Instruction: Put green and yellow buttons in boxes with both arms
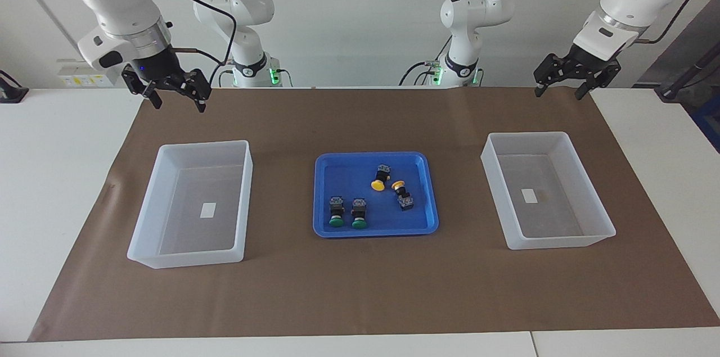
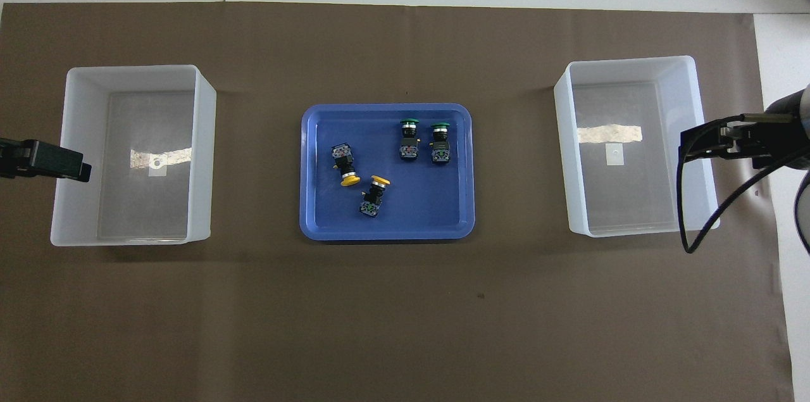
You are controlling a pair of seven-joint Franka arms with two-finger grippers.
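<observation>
A white table (image 1: 56,188) before a pale wall carries one brown paper sheet (image 1: 360,289) on which all objects rest. Two white arms enter from the robots' end, each ending in one black hand: the right hand (image 1: 174,94) hangs above the sheet's edge at the right arm's end, the left hand (image 1: 564,82) above the edge at the left arm's end; both stand with fingers spread wide and hold nothing. Two translucent white boxes, each with a small white label on its floor, lie with long axes running away from the robots: one box (image 1: 191,205) sits below and farther out than the right hand, the other box (image 1: 545,191) likewise under the left hand. Midway between the hands and well apart from both lies one shallow blue tray (image 1: 337,168). It holds four buttons lying on their sides. The two green buttons (image 1: 336,212) (image 1: 359,214) lie side by side, parallel, caps pointing away from the robots. The two yellow buttons lie nearer the robots, caps almost touching: one yellow button (image 1: 381,177) points its cap away from the robots and toward the right hand's end, the second yellow button (image 1: 403,194) points its cap toward the robots.
</observation>
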